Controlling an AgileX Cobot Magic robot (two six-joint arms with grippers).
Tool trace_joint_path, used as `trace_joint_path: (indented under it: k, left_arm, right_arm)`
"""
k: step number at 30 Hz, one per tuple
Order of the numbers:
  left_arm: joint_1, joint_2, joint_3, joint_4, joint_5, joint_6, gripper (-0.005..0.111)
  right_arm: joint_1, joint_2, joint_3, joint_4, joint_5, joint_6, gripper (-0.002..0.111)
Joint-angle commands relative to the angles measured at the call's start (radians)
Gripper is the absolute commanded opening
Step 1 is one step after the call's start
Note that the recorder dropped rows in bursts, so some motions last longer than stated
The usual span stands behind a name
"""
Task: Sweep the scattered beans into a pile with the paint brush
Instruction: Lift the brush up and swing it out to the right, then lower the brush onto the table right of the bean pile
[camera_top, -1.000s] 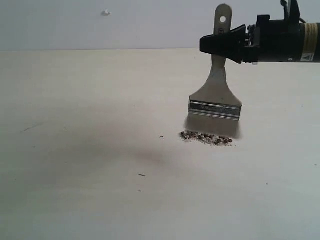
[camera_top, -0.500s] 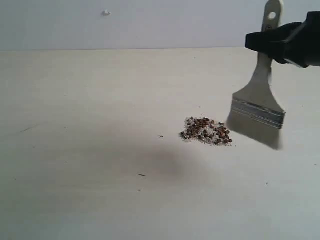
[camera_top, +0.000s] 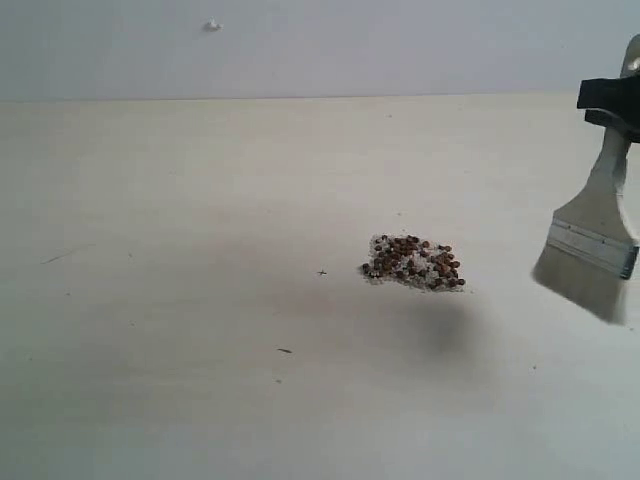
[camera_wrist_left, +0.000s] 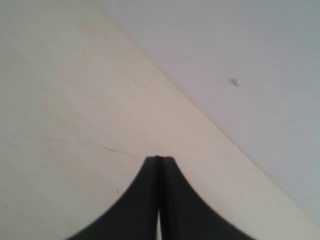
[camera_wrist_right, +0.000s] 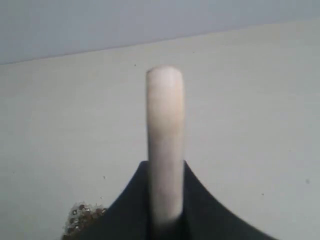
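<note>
The beans (camera_top: 412, 262) lie in one small heap of reddish-brown dots mixed with whitish grains, right of the table's middle; a corner of the heap (camera_wrist_right: 80, 216) shows in the right wrist view. The paint brush (camera_top: 592, 240) hangs at the right edge, off the table, bristles down and tilted, well right of the heap. My right gripper (camera_top: 612, 108) is shut on its cream handle (camera_wrist_right: 165, 145), which stands out between the black fingers. My left gripper (camera_wrist_left: 159, 159) is shut with nothing in it, over bare table near the wall; it is out of the exterior view.
The pale table (camera_top: 200, 300) runs back to a grey wall (camera_top: 300, 45) with a small white speck (camera_top: 211, 25) on it. A few dark marks (camera_top: 284, 350) dot the table top. A faint shadow lies beside the heap.
My right gripper has carried the paint brush to the right, from just behind the heap to the right edge of view. The heap stays where it was.
</note>
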Motion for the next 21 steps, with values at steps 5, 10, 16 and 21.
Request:
trace_joint_path:
  k: [5, 10, 16, 21]
  left_arm:
    - [-0.002, -0.007, 0.002, -0.005, -0.001, 0.008, 0.0]
    - [-0.002, -0.007, 0.002, -0.005, -0.001, 0.008, 0.0]
    - [-0.002, -0.007, 0.002, -0.005, -0.001, 0.008, 0.0]
    - [-0.002, -0.007, 0.002, -0.005, -0.001, 0.008, 0.0]
  right_arm:
    - [-0.007, 0.138, -0.098, -0.021, -0.205, 0.028, 0.0]
    - [-0.007, 0.126, -0.096, -0.021, -0.005, -0.153, 0.0]
    - [-0.007, 0.114, -0.096, -0.021, 0.294, -0.335, 0.0]
    - [-0.005, 0.125, -0.096, -0.021, 0.505, -0.42, 0.0]
